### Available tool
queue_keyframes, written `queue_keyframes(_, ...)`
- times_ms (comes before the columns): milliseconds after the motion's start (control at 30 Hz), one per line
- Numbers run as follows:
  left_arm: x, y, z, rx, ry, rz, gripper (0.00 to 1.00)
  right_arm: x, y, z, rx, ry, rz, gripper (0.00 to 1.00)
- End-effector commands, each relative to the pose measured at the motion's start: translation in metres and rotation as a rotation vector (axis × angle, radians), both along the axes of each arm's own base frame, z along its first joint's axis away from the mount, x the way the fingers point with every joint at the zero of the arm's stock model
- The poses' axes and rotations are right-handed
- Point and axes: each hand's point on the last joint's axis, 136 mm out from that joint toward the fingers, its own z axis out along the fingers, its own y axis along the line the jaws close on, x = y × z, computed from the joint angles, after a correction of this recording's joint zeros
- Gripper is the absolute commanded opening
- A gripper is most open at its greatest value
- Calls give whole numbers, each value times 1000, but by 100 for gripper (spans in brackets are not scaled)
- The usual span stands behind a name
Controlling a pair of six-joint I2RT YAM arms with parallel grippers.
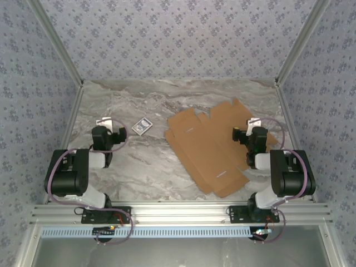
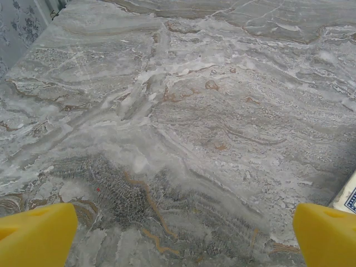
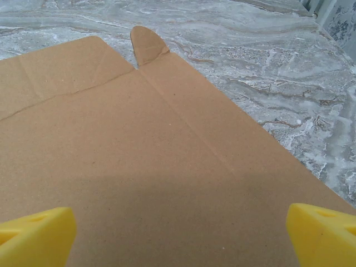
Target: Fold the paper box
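**Box flat and unfolded, right of centre; both grippers wide open and empty.**

Left gripper [image 2: 181,242] sits over bare table [image 1: 144,167], nothing between its fingers. A small card [image 1: 142,126] lies between it and the box [image 1: 206,150], which is well off to its right. The box is a flat sheet, skewed to the table edges, one corner pointing at the near edge. Long axis seems to run far-left to near-right, but the right side is hidden, so not certain. Right gripper [image 3: 181,239] is directly above the sheet's right part, so the right arm is nearer.
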Motion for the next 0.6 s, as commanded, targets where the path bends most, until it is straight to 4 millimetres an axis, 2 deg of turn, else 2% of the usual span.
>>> queue_keyframes(0, 6, 1, 13, -4, -46, -4, 99, 7, 1, 10, 18, -28, 3, 99)
queue_keyframes(567, 7, 1, 13, -14, -44, -7, 99, 8, 1, 10, 23, -26, 6, 99)
